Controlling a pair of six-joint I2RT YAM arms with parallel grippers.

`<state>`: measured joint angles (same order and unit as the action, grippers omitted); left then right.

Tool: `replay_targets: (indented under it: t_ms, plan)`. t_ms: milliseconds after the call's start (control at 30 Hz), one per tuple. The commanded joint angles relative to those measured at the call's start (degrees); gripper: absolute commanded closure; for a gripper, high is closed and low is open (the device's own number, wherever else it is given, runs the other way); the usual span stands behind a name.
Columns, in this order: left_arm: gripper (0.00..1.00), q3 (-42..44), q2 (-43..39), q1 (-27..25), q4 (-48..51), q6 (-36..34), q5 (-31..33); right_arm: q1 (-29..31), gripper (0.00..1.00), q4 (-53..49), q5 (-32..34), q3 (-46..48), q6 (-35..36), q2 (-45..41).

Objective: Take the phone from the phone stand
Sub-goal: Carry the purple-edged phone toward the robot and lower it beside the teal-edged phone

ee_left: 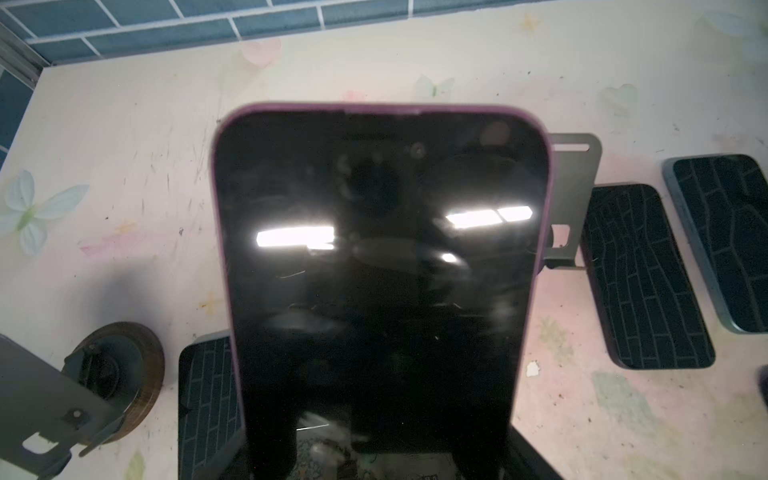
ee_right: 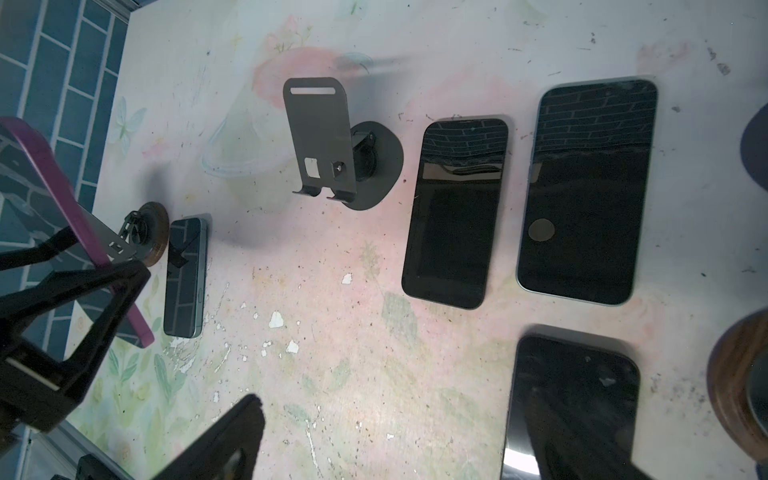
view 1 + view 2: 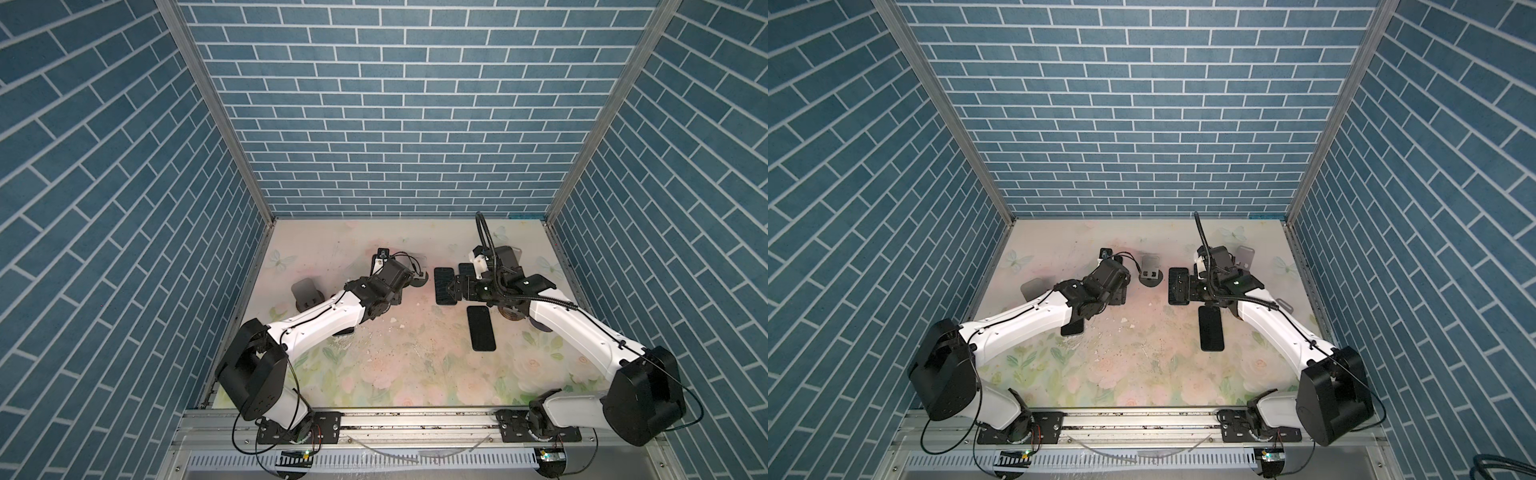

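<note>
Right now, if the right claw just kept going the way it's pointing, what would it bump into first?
Probably the flowered tabletop, close to the flat phone beside the grey stand; the open right gripper angles downward. Depth is unclear.

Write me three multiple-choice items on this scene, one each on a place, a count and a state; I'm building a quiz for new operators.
1. Where is the purple-cased phone? A on a stand; B lying flat; C in the left gripper's jaws.
2. How many phones lie flat on the table in the right wrist view? A one; B four; C seven.
3. The grey stand is: A empty; B holding a phone; C lying on its side.

C: the jaws grip it in the air. B: four dark screens lie face up. A: its plate is upright and bare.
</note>
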<state>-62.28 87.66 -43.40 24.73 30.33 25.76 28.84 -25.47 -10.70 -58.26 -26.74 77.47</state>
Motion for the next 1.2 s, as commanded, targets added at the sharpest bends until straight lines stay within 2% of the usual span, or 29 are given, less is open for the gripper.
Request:
replay_targets:
  t_ms: [0,200,433,833,1167]
  plan:
    - [0.36,1.5,-1.5,0.4,2.6,2.6,0.0,1.1,0.01,-1.6,3.1,-4.2,-0.9,1.3]
    - [0.36,5.4,-1.0,2.4,2.2,5.8,-4.8,2.7,0.01,-1.6,4.1,-5.9,-2.1,2.8]
    - [0.36,9.4,0.4,7.2,-0.8,8.5,-12.6,4.8,0.01,-2.9,5.3,-7.2,-2.5,4.4]
    - [0.36,6.8,8.6,8.3,0.3,9.1,-15.4,7.0,0.01,-3.5,8.5,-7.6,-2.5,4.9]
    - [0.36,6.0,12.2,8.8,0.6,9.5,-17.0,7.1,0.01,-3.3,9.4,-6.7,-2.3,4.9]
